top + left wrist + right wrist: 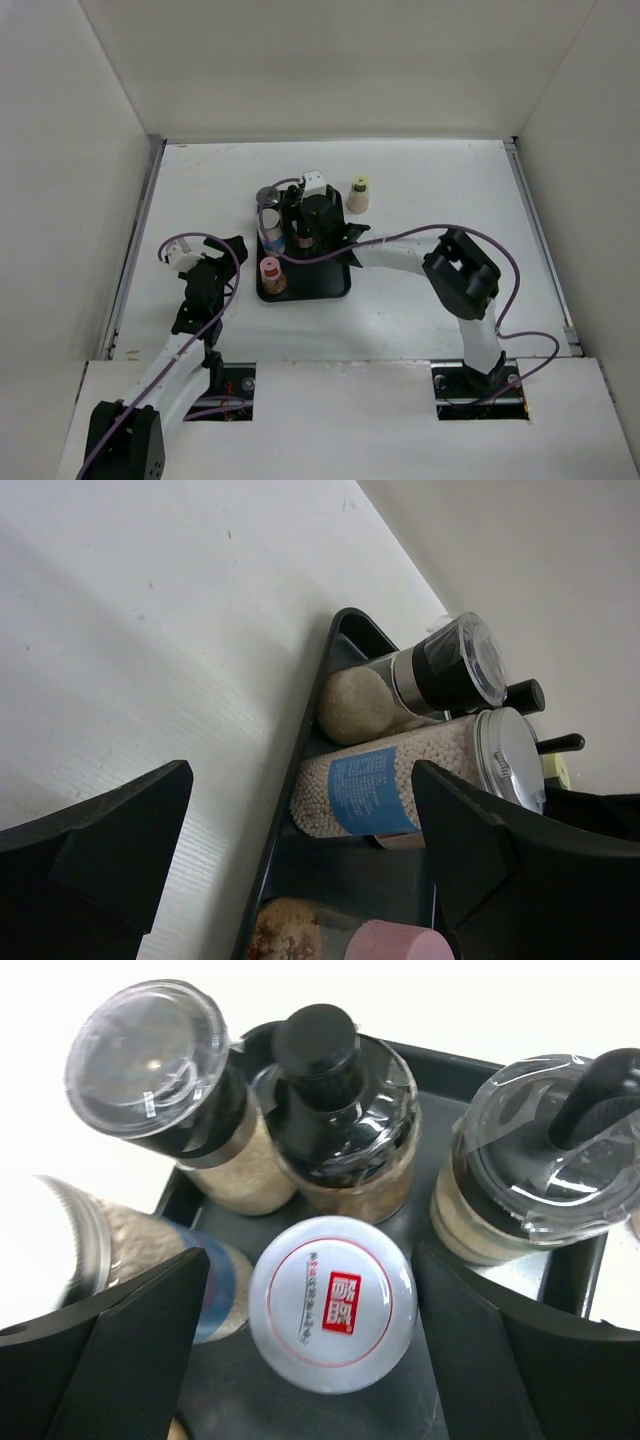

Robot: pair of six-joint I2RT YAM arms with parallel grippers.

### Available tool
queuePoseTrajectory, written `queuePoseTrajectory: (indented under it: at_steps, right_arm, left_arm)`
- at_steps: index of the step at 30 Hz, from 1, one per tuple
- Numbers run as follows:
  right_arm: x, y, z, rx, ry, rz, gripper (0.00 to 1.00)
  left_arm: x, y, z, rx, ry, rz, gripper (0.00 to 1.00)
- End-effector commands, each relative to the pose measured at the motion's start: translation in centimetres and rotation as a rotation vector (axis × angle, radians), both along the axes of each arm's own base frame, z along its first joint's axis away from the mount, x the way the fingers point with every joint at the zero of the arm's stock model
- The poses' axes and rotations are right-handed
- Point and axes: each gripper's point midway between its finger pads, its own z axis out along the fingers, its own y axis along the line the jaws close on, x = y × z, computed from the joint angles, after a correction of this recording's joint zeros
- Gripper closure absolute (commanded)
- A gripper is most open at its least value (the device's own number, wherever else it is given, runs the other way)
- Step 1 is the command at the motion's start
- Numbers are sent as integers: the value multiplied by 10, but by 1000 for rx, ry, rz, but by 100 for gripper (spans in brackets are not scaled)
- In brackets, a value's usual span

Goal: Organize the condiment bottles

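A black tray (335, 283) holds several spice jars. My right gripper (312, 235) hovers over it, open. In the right wrist view its jaws (312, 1255) straddle a jar with a pale cap and red mark (332, 1302), without clamping it. Behind that stand a clear-capped jar (150, 1050), a black-capped jar (335, 1090) and a dark-lidded jar (540, 1175). The blue-labelled silver-capped jar (385, 790) stands at the tray's left, and a pink-capped jar (271, 272) at the tray's front. A yellow-capped jar (358, 193) stands on the table outside the tray. My left gripper (225, 250) is open and empty, left of the tray.
White walls close in the table (440, 200) on the left, back and right. The left wrist view looks along the tray's left rim (290, 810), with bare table to its left. The right arm's purple cable (400, 232) arcs over the table right of the tray.
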Motion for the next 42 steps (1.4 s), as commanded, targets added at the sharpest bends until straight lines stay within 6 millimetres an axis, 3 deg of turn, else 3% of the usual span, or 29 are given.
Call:
queuePoseTrajectory:
  at_steps: [1,4,6,9,12,15,18,21,29,38,42]
  right_arm:
    - [-6,0,85,144,-125,-3,10]
    - [-19,-18,102,166,-141,-5,11]
    - [-18,-44,110,175,-152,-40,17]
    - [-2,-91,112,179,-166,-125,39]
    - [14,-132,107,181,-159,-206,51]
    - [42,-168,93,141,-148,-290,48]
    - [67,-188,78,84,-130,-327,25]
    - [88,-193,68,49,-127,-338,14]
    - [111,-170,51,18,-111,-267,14]
    - [127,-163,26,-9,-76,-273,20]
    - [126,-162,16,-23,-54,-270,29]
  left_arm:
    - [4,1,17,6,-55,7,6]
    - [4,0,21,5,-68,5,6]
    - [4,1,19,9,-64,9,6]
    - [5,-2,18,6,-58,-4,7]
    - [5,-3,19,8,-62,-3,8]
    - [5,-5,17,8,-56,-14,9]
    - [6,-5,18,11,-59,-8,10]
    - [6,-6,16,10,-55,-15,10]
    - [7,-6,17,16,-51,-13,10]
    - [8,-7,15,10,-51,-18,10]
    - [8,-7,15,14,-50,-18,10]
